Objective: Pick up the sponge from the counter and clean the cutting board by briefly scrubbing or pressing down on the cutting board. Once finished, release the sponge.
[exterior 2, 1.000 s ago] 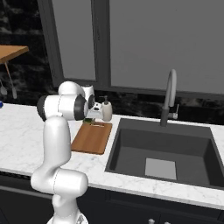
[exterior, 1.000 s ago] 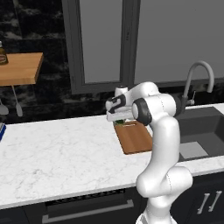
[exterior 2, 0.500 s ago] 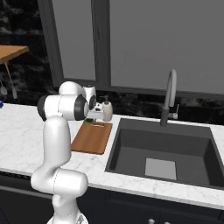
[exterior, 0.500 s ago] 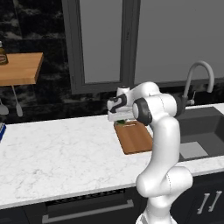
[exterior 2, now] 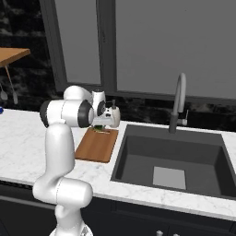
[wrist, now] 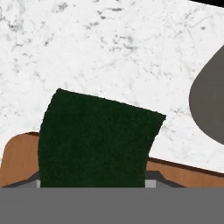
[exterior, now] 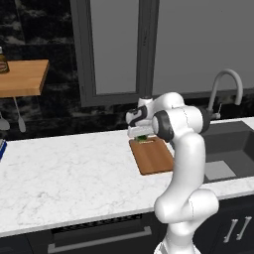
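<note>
The sponge (wrist: 96, 135) shows its dark green scrub face close up in the hand view, covering the fingertips. It hangs over the far end of the reddish-brown cutting board (wrist: 17, 162), where the board meets the white marble counter (wrist: 109, 43). From the base views, my gripper (exterior: 140, 135) points down at the board's (exterior: 155, 158) far end with the sponge (exterior: 143, 139) under it, apparently shut on it. In the right base view the gripper (exterior 2: 98, 126) holds the sponge (exterior 2: 99, 130) at the board's (exterior 2: 96, 146) back edge.
A white soap dispenser (exterior 2: 112, 116) stands right behind the board, close to the hand. The dark sink (exterior 2: 170, 161) with its faucet (exterior 2: 177, 103) lies to the board's right. Open counter (exterior: 69, 173) stretches left. A wooden wall shelf (exterior: 22, 77) hangs at far left.
</note>
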You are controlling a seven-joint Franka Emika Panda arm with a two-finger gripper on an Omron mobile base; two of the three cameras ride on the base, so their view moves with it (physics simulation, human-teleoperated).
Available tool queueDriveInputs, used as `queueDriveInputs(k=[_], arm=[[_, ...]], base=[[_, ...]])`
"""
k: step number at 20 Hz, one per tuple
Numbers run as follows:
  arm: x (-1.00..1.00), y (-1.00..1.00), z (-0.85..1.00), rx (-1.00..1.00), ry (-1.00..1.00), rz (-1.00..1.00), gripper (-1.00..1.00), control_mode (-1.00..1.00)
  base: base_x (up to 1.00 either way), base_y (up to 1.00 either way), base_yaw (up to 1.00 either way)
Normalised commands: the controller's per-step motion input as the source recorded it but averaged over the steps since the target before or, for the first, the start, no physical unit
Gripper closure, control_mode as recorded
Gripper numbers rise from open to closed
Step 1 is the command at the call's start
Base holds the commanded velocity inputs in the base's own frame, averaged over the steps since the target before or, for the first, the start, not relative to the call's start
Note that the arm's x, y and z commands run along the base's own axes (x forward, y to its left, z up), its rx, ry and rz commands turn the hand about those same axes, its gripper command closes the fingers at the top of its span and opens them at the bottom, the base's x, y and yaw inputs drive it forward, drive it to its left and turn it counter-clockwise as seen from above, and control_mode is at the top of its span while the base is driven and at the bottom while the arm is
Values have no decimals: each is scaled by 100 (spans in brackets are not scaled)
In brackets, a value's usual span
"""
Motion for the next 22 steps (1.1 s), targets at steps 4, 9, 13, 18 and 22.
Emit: queueDriveInputs(k=[4, 9, 13, 18, 22], arm=[[-19, 0, 0, 10, 11, 4, 100, -100], [-36, 3, -1, 10, 19, 0, 100, -100], [-37, 5, -8, 6, 16, 0, 100, -100], [-56, 0, -12, 0, 6, 2, 100, -100], [-77, 0, -10, 0, 0, 6, 100, -100]], base=[[0, 0, 0], [0, 0, 0], [0, 0, 0], [0, 0, 0], [0, 0, 0]])
